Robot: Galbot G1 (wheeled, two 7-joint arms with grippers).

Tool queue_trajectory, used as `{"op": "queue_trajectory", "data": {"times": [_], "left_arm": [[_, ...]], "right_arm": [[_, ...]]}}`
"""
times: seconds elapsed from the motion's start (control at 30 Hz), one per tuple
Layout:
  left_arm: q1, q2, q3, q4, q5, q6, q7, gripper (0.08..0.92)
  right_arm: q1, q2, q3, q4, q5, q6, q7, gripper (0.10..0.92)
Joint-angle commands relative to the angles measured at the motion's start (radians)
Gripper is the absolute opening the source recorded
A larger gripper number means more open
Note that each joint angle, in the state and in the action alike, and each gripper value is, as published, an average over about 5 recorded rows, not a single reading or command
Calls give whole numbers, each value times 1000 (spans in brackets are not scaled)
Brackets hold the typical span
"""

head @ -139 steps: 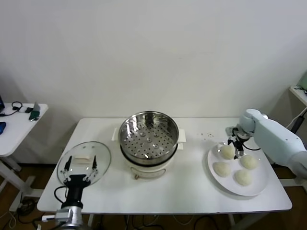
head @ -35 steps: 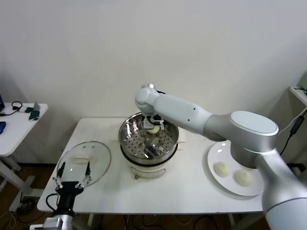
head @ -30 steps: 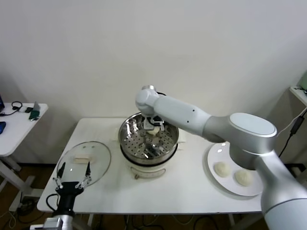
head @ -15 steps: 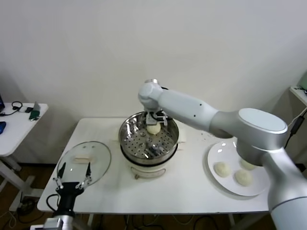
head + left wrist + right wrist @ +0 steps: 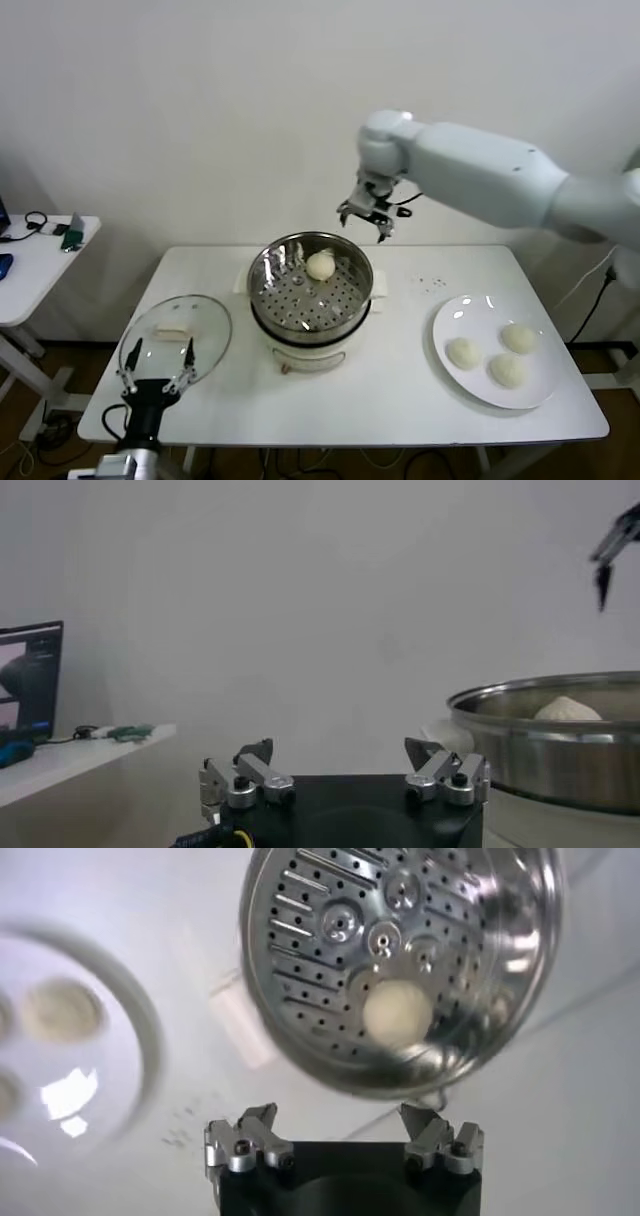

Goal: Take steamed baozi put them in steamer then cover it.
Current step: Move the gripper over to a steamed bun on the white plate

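One baozi (image 5: 320, 265) lies on the perforated tray inside the steel steamer (image 5: 268, 290), toward its far side; it also shows in the right wrist view (image 5: 398, 1011) and over the rim in the left wrist view (image 5: 566, 709). Three baozi (image 5: 517, 337) rest on the white plate (image 5: 455, 382) at the right. The glass cover (image 5: 175, 338) lies flat at the table's left. My right gripper (image 5: 364, 219) is open and empty, raised above and behind the steamer's right rim. My left gripper (image 5: 157, 362) is open and empty, held well above the table's front left, near the cover.
A small white side table (image 5: 35, 260) with cables and gadgets stands at the far left. The wall stands right behind the table's back edge. The table's front edge runs just below the plate and the cover.
My right gripper let go of a baozi in the steamer, then rose up and to the right, away from the pot. The plate holds three baozi where four lay earlier.
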Motion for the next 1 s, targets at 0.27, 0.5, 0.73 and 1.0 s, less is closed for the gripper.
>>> {"op": "queue_trajectory", "data": {"times": [0.27,0.5,0.73,1.0], "left_arm": [[-5,-7,9,-13,18,11,1,823],[-4,-10,14,-16,35,16,1,823],[2,-16,12,-10,45,16,0,823],[5,-23,7,-9,54,16,0,823]], "right_arm": [[-69,-494,-153,255,311,-400,173,823],[-384,-536,62,174,130,-376,139,823],[-561,-483,214,76,46,-346,119,823],[-612,-411,249,4,31,-334,116,823]]}}
